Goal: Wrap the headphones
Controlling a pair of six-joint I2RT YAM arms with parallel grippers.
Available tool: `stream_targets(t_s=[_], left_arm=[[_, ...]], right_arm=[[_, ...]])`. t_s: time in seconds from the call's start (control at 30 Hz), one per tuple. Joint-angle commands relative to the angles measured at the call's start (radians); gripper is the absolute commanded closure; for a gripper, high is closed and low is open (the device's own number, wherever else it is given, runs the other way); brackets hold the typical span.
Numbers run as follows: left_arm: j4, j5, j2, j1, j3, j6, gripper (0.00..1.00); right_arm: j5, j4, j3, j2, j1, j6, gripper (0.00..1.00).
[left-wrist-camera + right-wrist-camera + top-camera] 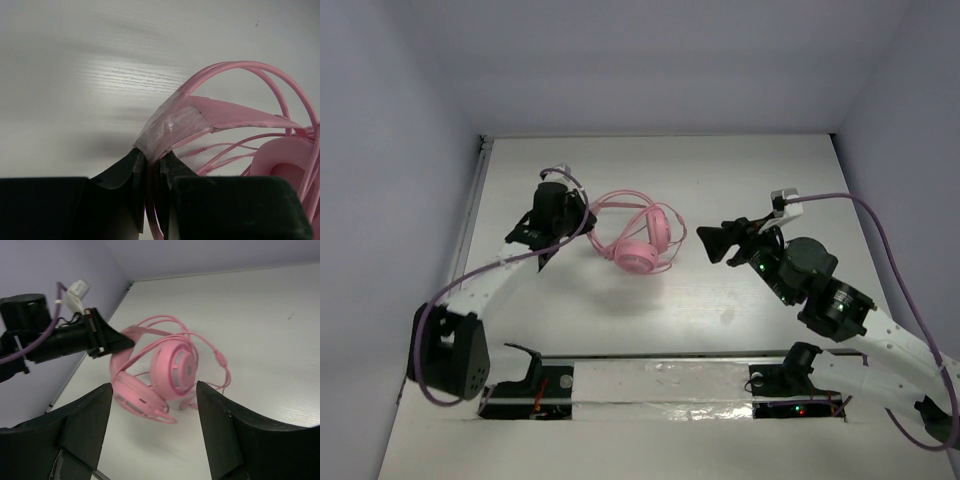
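left gripper: shut tight on the taped headband | headphones: middle of the bench, cups lying toward the right edge from that grip | right gripper: wide open, holds nothing, just right of the cups, nearer the loose cord | guess: right one takes the cord next

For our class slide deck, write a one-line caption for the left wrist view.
Left gripper, jaws shut on the taped headband of the pink headphones, over a pale table.

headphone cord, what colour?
Pink, like the headphones. The cord shows best in the right wrist view.
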Motion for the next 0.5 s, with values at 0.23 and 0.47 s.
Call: stream_targets(t_s=[0.23,0.47], left_arm=[[0.463,-0.063,0.393,-0.182,0.226,-0.116,1.0],[0.523,-0.121,0.585,-0.191,0.327,-0.125,1.0]], right_arm=[[-0.042,0.074,-0.016,-0.011,0.005,0.002,0.26],[-0.033,0.074,-0.029,-0.019,0.005,-0.007,0.26]])
